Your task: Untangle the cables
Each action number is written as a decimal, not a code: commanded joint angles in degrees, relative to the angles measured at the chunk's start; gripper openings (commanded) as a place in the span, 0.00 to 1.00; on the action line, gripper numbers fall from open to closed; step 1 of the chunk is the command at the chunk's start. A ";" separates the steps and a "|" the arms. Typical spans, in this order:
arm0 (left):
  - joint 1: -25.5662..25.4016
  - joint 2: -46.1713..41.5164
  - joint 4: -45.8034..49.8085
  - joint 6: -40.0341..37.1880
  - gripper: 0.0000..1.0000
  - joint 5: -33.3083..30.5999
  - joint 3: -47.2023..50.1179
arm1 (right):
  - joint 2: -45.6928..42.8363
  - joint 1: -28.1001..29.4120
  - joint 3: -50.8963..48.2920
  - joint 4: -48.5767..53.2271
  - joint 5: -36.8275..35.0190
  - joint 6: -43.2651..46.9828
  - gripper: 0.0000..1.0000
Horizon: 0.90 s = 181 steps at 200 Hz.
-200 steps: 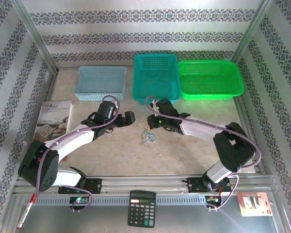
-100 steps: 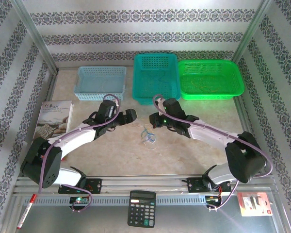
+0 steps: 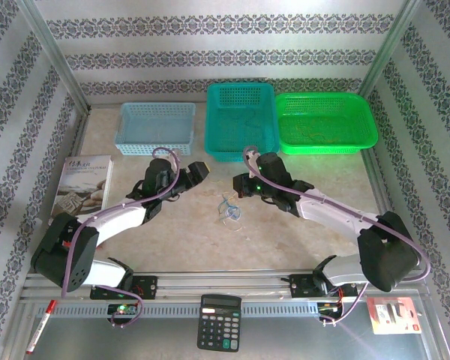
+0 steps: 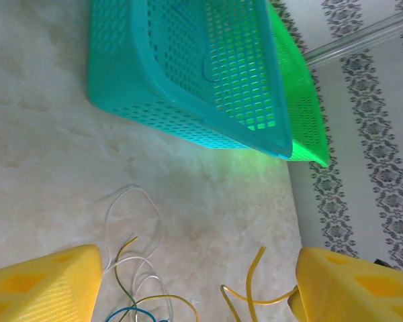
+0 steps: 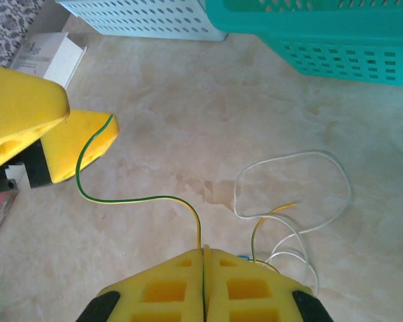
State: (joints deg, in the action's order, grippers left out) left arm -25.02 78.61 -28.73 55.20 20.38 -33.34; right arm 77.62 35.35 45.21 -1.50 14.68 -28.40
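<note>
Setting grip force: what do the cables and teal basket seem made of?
Cables: thin wire, probably smooth plastic insulation; they curl in loose loops. Teal basket: likely moulded plastic, glossy, translucent, with perforated walls.

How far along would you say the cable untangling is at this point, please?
Done: nothing looks fully separated yet. In hand: the right end effector is shut on a yellow-green wire, which stretches across to the open left end effector. Left: the white loops and a blue strand lie crossed beside that grip on the table.
</note>
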 commanded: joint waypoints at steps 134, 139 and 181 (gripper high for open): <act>-4.35 8.00 -28.07 6.12 0.38 2.77 2.09 | -4.06 -0.68 0.40 -3.73 3.07 -4.51 0.00; -4.35 8.28 -28.49 6.28 0.37 2.77 2.14 | -4.15 -0.64 0.48 -3.77 3.15 -4.54 0.00; -4.41 9.72 -31.54 6.87 0.19 2.63 1.63 | -4.57 0.19 -0.02 -3.84 3.52 -4.95 0.00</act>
State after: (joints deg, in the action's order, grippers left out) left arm -28.56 87.61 -53.91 61.60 22.31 -30.04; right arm 74.65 35.03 45.21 -3.70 17.19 -32.58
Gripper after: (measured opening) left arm 0.234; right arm 0.053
